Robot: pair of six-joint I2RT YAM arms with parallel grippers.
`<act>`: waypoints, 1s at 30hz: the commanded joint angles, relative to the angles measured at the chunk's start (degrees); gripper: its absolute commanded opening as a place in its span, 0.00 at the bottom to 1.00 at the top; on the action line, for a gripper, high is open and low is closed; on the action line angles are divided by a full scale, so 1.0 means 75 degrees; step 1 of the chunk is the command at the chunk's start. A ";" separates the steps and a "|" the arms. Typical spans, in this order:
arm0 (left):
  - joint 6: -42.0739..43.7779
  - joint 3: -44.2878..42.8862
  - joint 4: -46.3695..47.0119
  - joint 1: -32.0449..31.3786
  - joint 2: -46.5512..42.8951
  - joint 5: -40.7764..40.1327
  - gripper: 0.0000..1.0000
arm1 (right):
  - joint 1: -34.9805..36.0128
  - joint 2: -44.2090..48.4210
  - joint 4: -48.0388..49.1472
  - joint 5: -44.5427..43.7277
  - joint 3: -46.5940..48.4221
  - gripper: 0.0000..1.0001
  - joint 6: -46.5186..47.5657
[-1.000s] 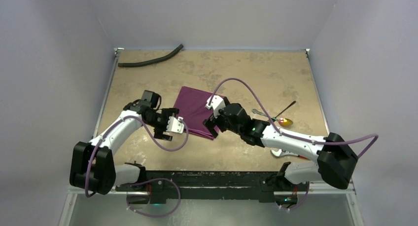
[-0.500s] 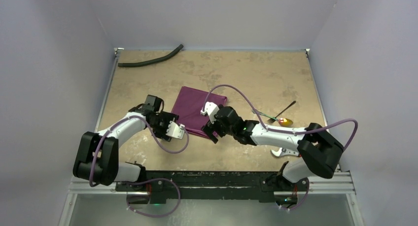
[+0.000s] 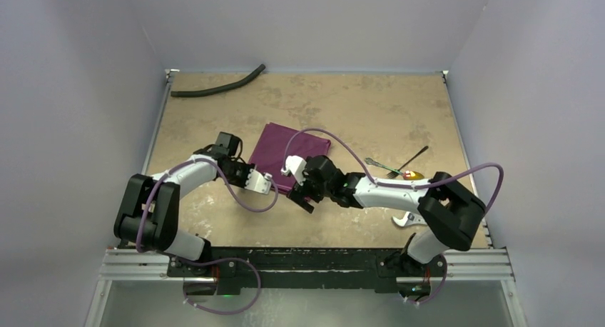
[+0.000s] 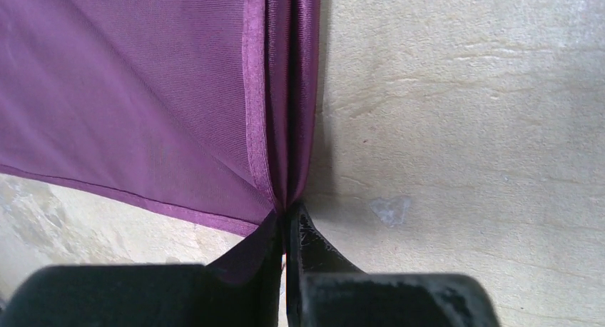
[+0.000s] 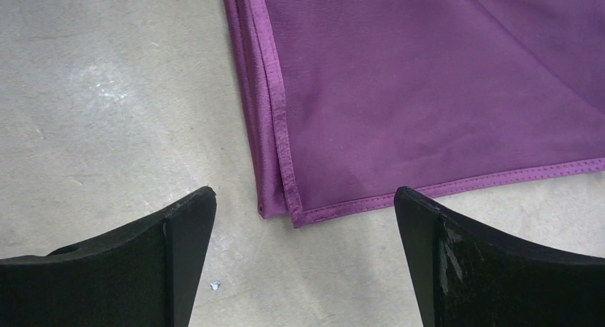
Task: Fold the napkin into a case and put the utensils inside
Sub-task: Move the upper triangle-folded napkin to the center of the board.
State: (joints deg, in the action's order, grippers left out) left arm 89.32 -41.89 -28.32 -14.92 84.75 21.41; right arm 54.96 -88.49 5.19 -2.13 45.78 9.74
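The left arm bends at its elbow and reaches low over the table (image 3: 357, 102) toward the napkin (image 3: 285, 147), and the left gripper (image 4: 287, 216) has its fingers pressed together on the near edge of the cloth, pinching the stacked hems there. The right arm stretches long and flat from the right side of the napkin, and the right gripper (image 5: 305, 191) hovers with its fingers spread wide, one on each side of the near corner of the napkin, without touching it. The napkin lies folded as a flat rectangle; its hemmed edges are straight and its layers are slightly offset at that corner. Bare table surrounds the napkin on the far side and on the left. Its long axis runs from the grippers away to the far side, leaning a little to the right. The fork (image 3: 377, 165) and the spoon (image 3: 412, 174) lie to the right of the napkin, well apart from it, and a black hose (image 3: 217, 86) lies far behind the napkin to the left.
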 commanded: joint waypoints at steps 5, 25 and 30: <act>-0.0731 -0.0176 -0.0408 0.0057 0.0187 -0.0117 0.00 | 0.0282 -0.0253 0.0039 0.0272 0.0395 0.99 0.0097; -0.0282 0.0102 -0.2013 0.1982 -0.0723 0.0200 0.00 | 0.0730 -0.1129 0.1060 0.0669 0.0796 0.98 0.0368; -0.0558 0.0154 -0.1971 0.1977 -0.0644 0.0309 0.00 | 0.1163 -0.0878 0.2418 0.0343 0.0234 0.99 0.0362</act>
State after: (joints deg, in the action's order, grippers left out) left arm 86.24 -41.32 -41.71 -0.49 80.29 21.19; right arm 61.14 -97.54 13.50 1.19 50.37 11.57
